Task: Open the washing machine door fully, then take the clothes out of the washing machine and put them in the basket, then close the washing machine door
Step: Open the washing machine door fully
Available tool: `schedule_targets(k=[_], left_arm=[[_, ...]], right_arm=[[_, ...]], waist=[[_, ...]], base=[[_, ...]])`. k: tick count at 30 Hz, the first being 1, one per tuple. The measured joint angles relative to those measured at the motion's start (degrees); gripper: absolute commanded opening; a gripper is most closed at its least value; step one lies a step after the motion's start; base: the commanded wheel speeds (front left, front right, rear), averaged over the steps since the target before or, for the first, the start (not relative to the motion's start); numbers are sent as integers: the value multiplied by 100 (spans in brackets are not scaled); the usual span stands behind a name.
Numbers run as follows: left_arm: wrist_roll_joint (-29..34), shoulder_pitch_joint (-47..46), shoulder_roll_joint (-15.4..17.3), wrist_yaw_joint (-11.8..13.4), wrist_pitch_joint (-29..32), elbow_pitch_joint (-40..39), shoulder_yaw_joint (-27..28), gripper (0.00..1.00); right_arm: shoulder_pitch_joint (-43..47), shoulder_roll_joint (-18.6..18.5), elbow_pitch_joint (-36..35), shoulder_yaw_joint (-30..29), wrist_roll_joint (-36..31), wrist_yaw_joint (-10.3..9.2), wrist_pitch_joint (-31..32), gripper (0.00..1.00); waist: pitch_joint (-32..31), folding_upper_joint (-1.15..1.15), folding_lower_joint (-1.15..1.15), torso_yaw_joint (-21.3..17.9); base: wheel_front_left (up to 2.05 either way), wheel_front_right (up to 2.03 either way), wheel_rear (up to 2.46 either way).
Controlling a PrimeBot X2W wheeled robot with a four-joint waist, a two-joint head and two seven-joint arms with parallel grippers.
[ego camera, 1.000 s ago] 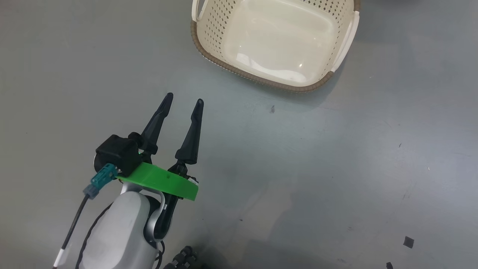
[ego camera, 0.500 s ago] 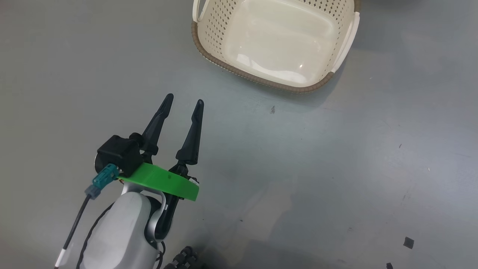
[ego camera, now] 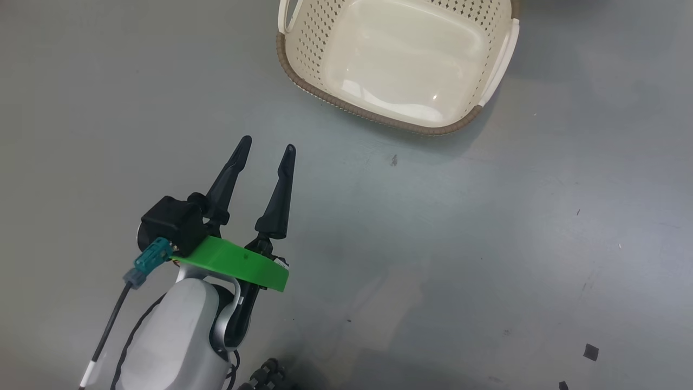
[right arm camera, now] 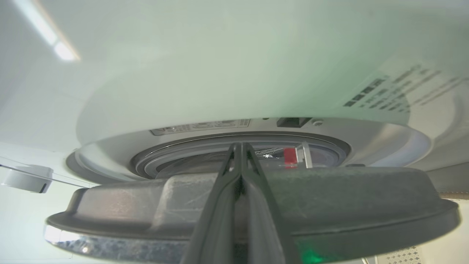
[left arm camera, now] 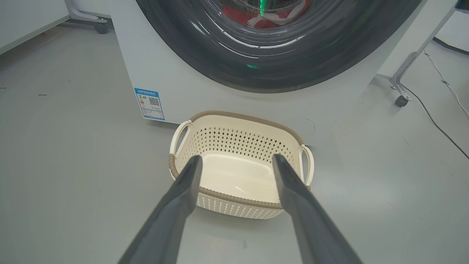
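Note:
The cream basket stands empty on the grey floor, in front of the white washing machine. My left gripper hovers over the floor short of the basket, open and holding nothing; its fingers frame the basket. The washing machine door shows its black rim, and red clothes lie behind its glass. My right gripper is shut, fingers pressed together across the door's grey rim, tips in the gap between the door and the machine front. A bit of red clothes shows in that gap.
A blue label sits low on the machine's front. Wheeled frame legs and a cable stand to the machine's side. Small dark scraps lie on the floor.

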Motion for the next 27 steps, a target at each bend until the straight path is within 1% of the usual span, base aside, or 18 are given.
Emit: schedule_targets(k=[10,14,21,27], left_arm=[[8,-1,0,0,0,13,12,100],[57,0,0,0,0,73,66,100],[113,2,0,0,0,108,55,100],[180,7,0,0,0,156,60,100]], right_arm=[[9,-18,163,-9,36,1,172,0],[112,-14,256,2,38,102,213,0],[355,48,433,111,55,113,401,0],[555,102,525,114,118,211,454,0]], waist=[[-68,0,0,-33],[-138,0,0,-61],[-318,0,0,-139],[-447,0,0,-187]], base=[[0,0,0],[0,0,0],[0,0,0],[0,0,0]])
